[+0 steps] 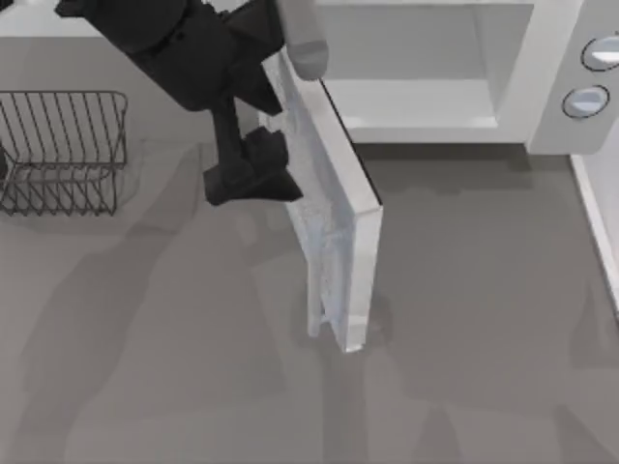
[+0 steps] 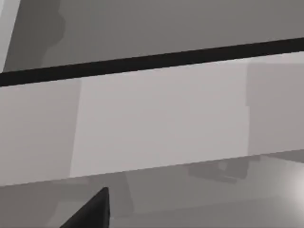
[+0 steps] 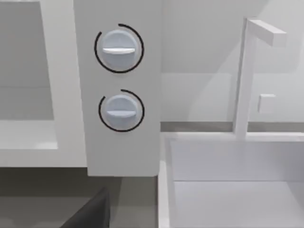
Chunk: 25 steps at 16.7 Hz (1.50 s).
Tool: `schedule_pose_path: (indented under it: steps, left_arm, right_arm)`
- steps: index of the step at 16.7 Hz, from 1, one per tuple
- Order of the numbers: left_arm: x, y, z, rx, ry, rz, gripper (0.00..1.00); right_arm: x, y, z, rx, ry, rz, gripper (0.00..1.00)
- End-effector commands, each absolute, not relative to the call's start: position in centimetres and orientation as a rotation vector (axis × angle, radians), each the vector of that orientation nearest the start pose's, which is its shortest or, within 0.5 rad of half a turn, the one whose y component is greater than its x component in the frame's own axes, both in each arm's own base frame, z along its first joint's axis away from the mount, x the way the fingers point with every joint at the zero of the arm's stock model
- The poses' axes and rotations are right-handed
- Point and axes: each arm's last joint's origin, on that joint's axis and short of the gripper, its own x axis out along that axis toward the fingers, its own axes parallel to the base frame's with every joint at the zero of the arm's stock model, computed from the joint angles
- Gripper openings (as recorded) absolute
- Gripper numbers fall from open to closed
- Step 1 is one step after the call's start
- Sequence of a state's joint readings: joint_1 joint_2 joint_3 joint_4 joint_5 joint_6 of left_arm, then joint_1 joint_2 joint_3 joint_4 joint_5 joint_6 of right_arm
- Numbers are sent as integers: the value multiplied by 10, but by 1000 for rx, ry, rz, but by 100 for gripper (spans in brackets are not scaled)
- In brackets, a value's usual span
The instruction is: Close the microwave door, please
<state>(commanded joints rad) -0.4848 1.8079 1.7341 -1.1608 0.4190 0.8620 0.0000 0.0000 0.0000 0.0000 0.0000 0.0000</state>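
Grey worktop (image 1: pixel 464 319) carries the microwave (image 1: pixel 542 87) at the back, its microwave door (image 1: pixel 334 232) swung wide, edge-on. Stiff and hinged, it likely wants a flat push, no grip. Left gripper (image 1: pixel 253 174) reaches down against its outer face; I cannot tell how its fingers stand.

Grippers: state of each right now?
Left gripper: beside the microwave door, fingers cannot be told.
Right gripper: facing the microwave knobs, cannot be told.
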Motion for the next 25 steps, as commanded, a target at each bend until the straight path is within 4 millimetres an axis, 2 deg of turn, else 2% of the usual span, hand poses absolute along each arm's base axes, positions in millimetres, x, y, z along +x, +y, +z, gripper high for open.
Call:
schedule_pose_path:
  steps: [3,16,25]
  left_arm:
    - [322,-179,307,728,856,-1272,100]
    - [322,-179,307,728,856,-1272,2]
    - [323,-178,307,727,856,-1270,0]
  right_arm:
    - [106,-1,160,0,0,0,100]
    - [106,-1,160,0,0,0,100]
    - [106,-1,160,0,0,0,100]
